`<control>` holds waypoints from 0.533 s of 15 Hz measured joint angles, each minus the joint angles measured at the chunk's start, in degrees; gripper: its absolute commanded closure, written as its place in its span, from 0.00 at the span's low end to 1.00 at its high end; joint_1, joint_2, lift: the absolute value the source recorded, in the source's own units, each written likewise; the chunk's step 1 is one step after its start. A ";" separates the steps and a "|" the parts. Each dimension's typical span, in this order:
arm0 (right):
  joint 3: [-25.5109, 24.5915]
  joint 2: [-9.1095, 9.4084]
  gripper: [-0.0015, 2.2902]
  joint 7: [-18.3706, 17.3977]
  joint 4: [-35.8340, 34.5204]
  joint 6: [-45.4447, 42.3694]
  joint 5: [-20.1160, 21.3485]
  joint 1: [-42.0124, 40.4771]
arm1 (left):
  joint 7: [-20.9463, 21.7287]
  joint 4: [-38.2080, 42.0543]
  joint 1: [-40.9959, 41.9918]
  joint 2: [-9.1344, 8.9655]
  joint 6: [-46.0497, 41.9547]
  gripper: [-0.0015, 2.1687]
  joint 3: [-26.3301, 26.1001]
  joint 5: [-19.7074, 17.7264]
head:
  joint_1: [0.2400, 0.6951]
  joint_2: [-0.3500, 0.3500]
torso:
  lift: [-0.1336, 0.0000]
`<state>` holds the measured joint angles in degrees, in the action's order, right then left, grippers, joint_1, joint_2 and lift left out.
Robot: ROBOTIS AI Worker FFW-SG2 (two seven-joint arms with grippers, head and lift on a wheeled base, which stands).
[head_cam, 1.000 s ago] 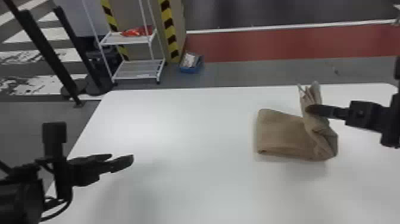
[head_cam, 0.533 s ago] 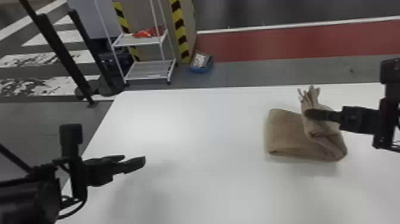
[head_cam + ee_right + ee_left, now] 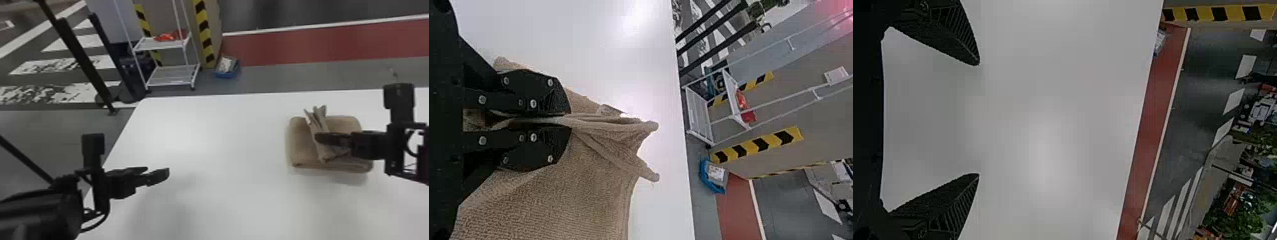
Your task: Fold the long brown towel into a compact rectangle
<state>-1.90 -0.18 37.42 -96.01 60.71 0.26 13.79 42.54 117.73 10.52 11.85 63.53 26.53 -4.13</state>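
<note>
A white table (image 3: 207, 198) forms the work surface; beyond its far edge stand a wire rack (image 3: 172, 78) and a blue bin (image 3: 227, 72) on the floor. The brown towel (image 3: 300, 145) lies on the right part of the table, already folded into a thick pad. The right gripper (image 3: 570, 120) has its fingers pressed together on a bunched layer, raised above the pad. The left gripper (image 3: 979, 119) is parked over the left part of the table, fingers spread, holding nothing.

The step in hand appears to be laying the last flap over. Lower the flap until it meets the pad, align its edge with the pad's edge, and release only when it lies flat. Dropping it early may leave creases.

Orientation: the pad's long axis appears to run left to right across the robot's front. The gathered end (image 3: 320, 116) points up and toward the table's far edge.
</note>
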 measured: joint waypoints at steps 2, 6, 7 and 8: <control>0.44 0.00 0.02 1.13 1.23 -3.50 -1.51 -0.90 | 0.00 -0.10 0.10 0.01 -0.10 0.04 0.01 0.00 | 1.00 0.91 | 0.08; -0.89 0.00 0.05 2.49 1.24 -8.86 -5.20 -1.99 | 0.00 -0.10 0.12 -0.06 -0.12 0.04 -0.04 0.00 | 1.00 0.93 | 0.08; -1.69 0.00 0.15 2.16 0.79 -9.36 -5.07 -1.99 | 0.00 -0.08 0.15 -0.02 -0.12 0.04 0.03 0.00 | 1.00 0.91 | 0.08; -2.46 0.00 0.34 1.54 0.51 -9.61 -4.13 -1.78 | 0.00 -0.08 0.19 0.05 -0.12 0.04 0.07 0.00 | 1.00 0.90 | 0.08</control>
<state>-4.36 -0.18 38.96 -95.50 51.09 -3.87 12.01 42.54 117.66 10.71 11.91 63.42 26.60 -4.13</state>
